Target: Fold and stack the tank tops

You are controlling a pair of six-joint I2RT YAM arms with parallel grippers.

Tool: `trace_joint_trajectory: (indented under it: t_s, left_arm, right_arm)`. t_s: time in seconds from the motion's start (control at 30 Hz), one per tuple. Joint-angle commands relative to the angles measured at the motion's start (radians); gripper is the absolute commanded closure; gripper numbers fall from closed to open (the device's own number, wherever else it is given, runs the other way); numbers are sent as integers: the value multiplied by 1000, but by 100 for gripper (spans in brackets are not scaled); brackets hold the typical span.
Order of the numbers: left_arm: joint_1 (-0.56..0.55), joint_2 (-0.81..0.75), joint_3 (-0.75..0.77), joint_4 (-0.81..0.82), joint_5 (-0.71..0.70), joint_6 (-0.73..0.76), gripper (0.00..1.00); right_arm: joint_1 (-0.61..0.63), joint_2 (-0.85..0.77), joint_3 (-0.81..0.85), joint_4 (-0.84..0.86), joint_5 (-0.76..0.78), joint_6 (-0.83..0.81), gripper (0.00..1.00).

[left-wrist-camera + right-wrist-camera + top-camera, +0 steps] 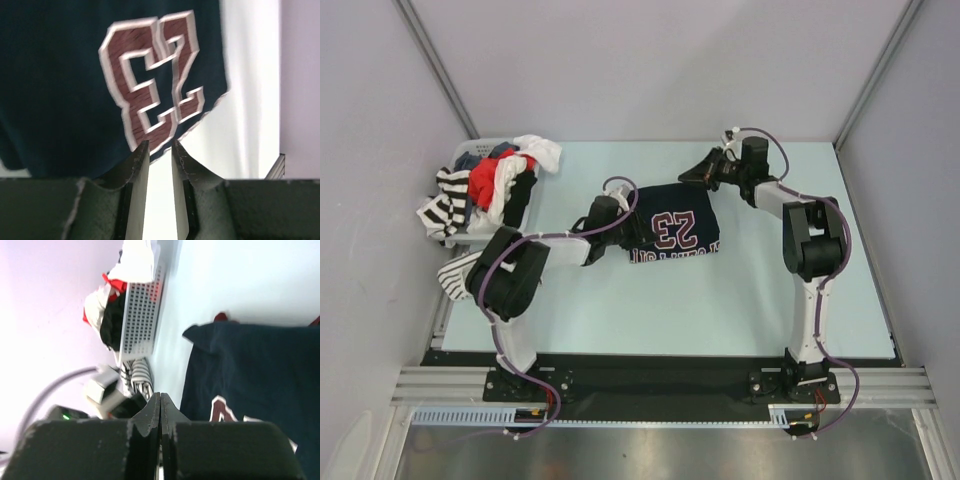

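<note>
Navy jersey tank top with maroon trim and a white-edged maroon "23" (670,228) lies folded into a rough rectangle near the middle of the pale green table (620,320). Its long edges run roughly parallel to the table's near and far edges, and a band of lettering runs along its near hem.

The left gripper (159,147) is at the jersey's left edge. Its fingers stand a narrow gap apart with bare table showing between them, and the tips reach the hem just under the numeral (whether they touch the cloth I cannot tell).

The right gripper (160,402) is just past the jersey's far right corner, apart from the cloth. Its fingers are pressed together on nothing.

A white perforated plastic basket (142,315) sits in the table's far left corner, heaped with white, red, black and broad-striped clothes (500,175) that spill over its rim towards the left edge. A white cloth top with thin dark stripes (455,275) lies at the table's left edge, on the near side of the basket, partly under the left arm's elbow and well apart from the jersey.

Bare table runs in a wide band between the jersey's near hem and the near edge. More lies to the jersey's right, out to the right edge, and along the far edge between the basket and the right gripper.
</note>
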Motion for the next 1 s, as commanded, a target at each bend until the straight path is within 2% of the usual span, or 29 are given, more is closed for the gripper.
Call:
trace_joint_trajectory:
  t_s: [0.0,0.1,0.2,0.37,0.5,0.57,0.7,0.97]
  left_arm:
    - [-2,53,-60,118,-16,-50,71]
    - [2,64,-95,170,-2,-48,71]
    - [2,38,-102,181,4,-45,71]
    - [23,-28,-10,43,-45,25,69]
    - [66,-21,128,-46,-49,45,69]
    - [88,16,179,-64,-63,56,68]
    - [96,135,381,-165,-54,82,69]
    - [117,375,596,-244,-65,80,70]
  right_arm:
    - [2,82,76,31,14,61,100]
    - [-15,165,107,95,31,98,100]
    - [-31,268,190,80,48,126,100]
    - [-55,360,219,173,91,239,100]
    - [-68,372,219,160,107,238,100]
    - [-66,358,211,158,102,230,99]
    - [-66,337,188,163,94,224,99]
    - [-68,305,153,218,76,249,99]
